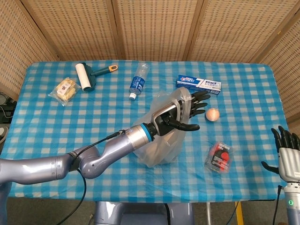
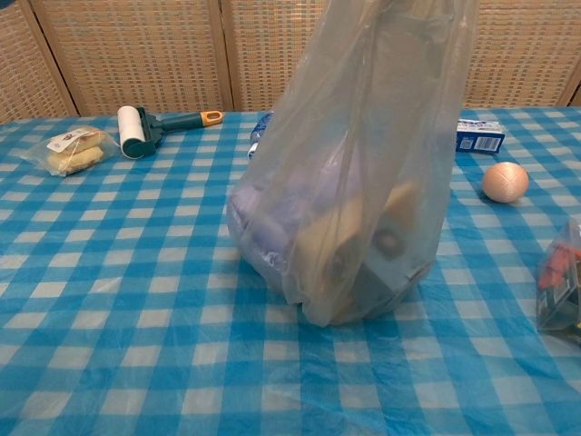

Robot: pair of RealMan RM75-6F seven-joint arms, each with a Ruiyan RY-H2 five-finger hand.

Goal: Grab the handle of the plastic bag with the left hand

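Observation:
A clear plastic bag [image 1: 159, 145] with several items inside stands mid-table; in the chest view the bag [image 2: 354, 200] is stretched tall and runs out of the top of the frame. My left hand [image 1: 180, 114] is above its top, fingers stretched straight toward the right and thumb apart. The bag's handle film drapes over the back of the hand and around the fingers, which are not curled on it. My right hand [image 1: 287, 152] stays at the table's right front corner with its fingers spread upward, holding nothing.
An orange ball [image 1: 213, 114] lies just right of my left fingertips, and a toothpaste box [image 1: 198, 84] behind it. A red packet [image 1: 219, 157] sits front right. A bottle [image 1: 137, 82], lint roller [image 1: 86, 76] and snack packet [image 1: 65, 90] lie at the back left.

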